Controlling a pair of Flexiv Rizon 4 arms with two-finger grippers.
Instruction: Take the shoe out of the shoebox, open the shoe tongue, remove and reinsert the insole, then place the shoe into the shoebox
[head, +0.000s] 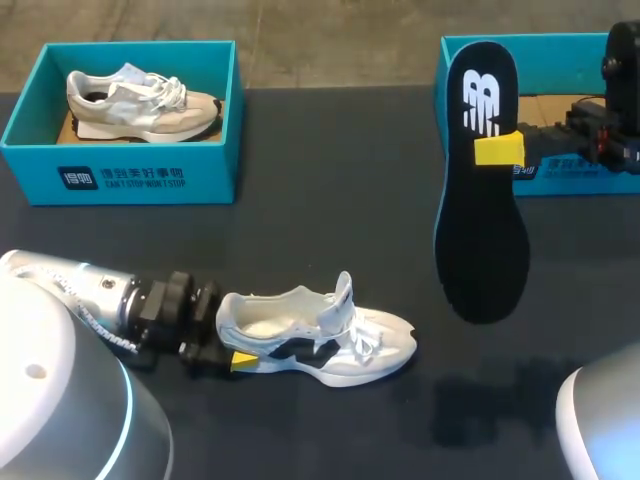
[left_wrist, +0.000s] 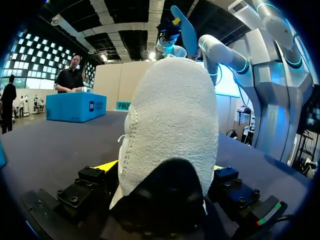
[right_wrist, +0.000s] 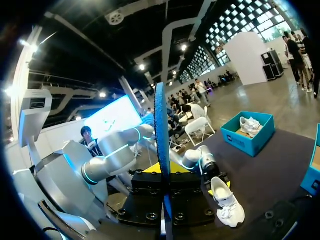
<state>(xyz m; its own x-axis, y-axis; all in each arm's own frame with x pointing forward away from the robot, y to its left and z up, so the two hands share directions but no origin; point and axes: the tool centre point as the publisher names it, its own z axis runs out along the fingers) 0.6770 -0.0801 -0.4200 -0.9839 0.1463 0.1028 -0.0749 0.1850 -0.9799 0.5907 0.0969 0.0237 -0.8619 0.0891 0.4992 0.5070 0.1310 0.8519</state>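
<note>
Left jaws are closed on the heel of the shoe (head: 320, 340), which sits upright on its sole at the desk (head: 330, 230) front with the tongue lifted. Right jaws pinch the insole (head: 482, 190) mid-length, hanging clear of the desk. Reinsert looks next: feed the toe end in under the tongue at a low angle while the left braces the heel. Dark matte desk. Left box (head: 120, 175) holds a second shoe; right box (head: 600, 185) sits at the back right.
</note>
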